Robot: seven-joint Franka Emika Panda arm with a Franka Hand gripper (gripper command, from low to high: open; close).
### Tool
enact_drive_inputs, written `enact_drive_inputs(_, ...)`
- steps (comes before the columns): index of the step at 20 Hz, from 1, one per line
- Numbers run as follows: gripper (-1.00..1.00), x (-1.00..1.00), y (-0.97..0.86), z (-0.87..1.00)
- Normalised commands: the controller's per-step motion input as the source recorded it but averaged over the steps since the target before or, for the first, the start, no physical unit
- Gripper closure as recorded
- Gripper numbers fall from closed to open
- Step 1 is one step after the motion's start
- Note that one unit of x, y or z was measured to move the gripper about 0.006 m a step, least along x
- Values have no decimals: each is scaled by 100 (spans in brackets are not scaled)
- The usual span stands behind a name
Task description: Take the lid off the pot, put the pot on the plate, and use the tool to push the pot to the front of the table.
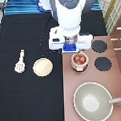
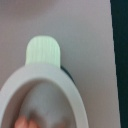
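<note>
Hovering with the gripper (image 1: 70, 46) just above the pot (image 1: 80, 61) toward the exterior view's top, grip width impossible to tell, pot sitting on the stove panel (image 1: 92, 75) with reddish contents showing, plate (image 1: 42, 67) near on the table (image 1: 28, 102) to its left, tool (image 1: 19, 61) farther left.

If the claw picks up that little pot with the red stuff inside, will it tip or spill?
Probably not easily. The pot looks low and wide with a flat base on the stove, so it should sit steady. It has no lid on, so tilting it could spill what's inside. It looks small and likely light. The claw hangs beside it.
</note>
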Motion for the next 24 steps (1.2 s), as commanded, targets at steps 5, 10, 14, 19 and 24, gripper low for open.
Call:
enact_drive_inputs(5,-100,35,0,-38)
enact_drive_inputs(10,-100,9,0,-36)
enact_drive_inputs(14,-100,-8,0,-34)
enact_drive_inputs(19,-100,-13,0,-29)
enact_drive_inputs(24,100,-9,0,-11)
